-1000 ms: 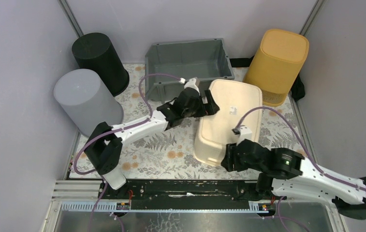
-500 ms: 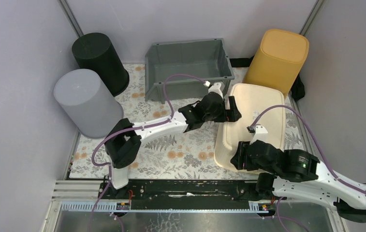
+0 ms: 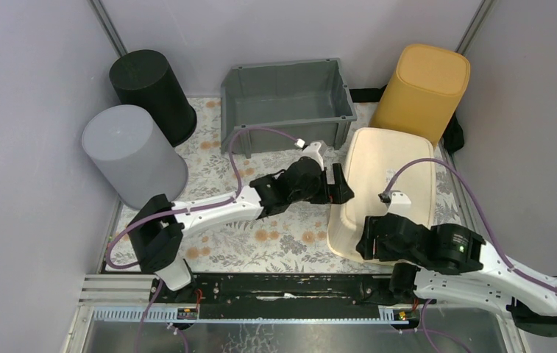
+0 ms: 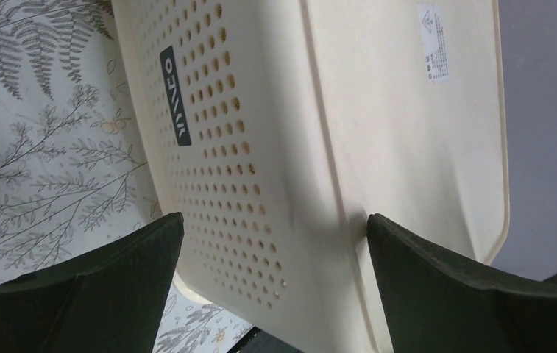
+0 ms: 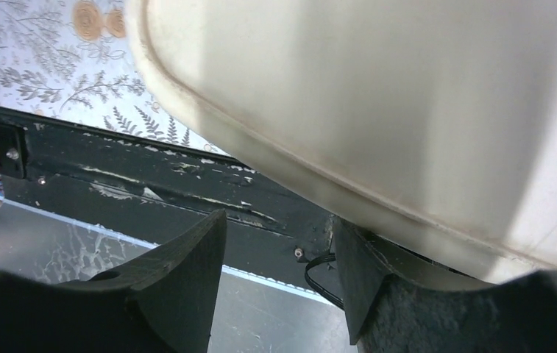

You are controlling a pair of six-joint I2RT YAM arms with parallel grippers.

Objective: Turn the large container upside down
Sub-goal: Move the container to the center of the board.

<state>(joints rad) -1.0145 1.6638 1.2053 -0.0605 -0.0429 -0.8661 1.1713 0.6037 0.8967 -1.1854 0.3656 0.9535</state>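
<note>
The large cream container (image 3: 393, 173) lies base up at the right of the floral mat, its sticker facing up. In the left wrist view its perforated side (image 4: 216, 147) fills the frame. My left gripper (image 3: 339, 184) is open just beside the container's left side, and its jaws (image 4: 275, 287) stand wide apart near that side's upper edge. My right gripper (image 3: 367, 243) is open at the container's near end. In the right wrist view the cream rim (image 5: 378, 118) hangs over the jaws (image 5: 279, 283), touching or just above the right finger (image 5: 378, 287).
An open grey bin (image 3: 288, 99) stands at the back middle. A yellow container (image 3: 424, 99) stands upside down at the back right, close to the cream one. A black cylinder (image 3: 151, 92) and a grey cylinder (image 3: 132, 154) stand at the left. A black rail (image 3: 275, 287) runs along the near edge.
The cream container has shifted to the right and still lies base up near the right wall. My left gripper pushed right with it, then drew back slightly; the right gripper shifted right.
</note>
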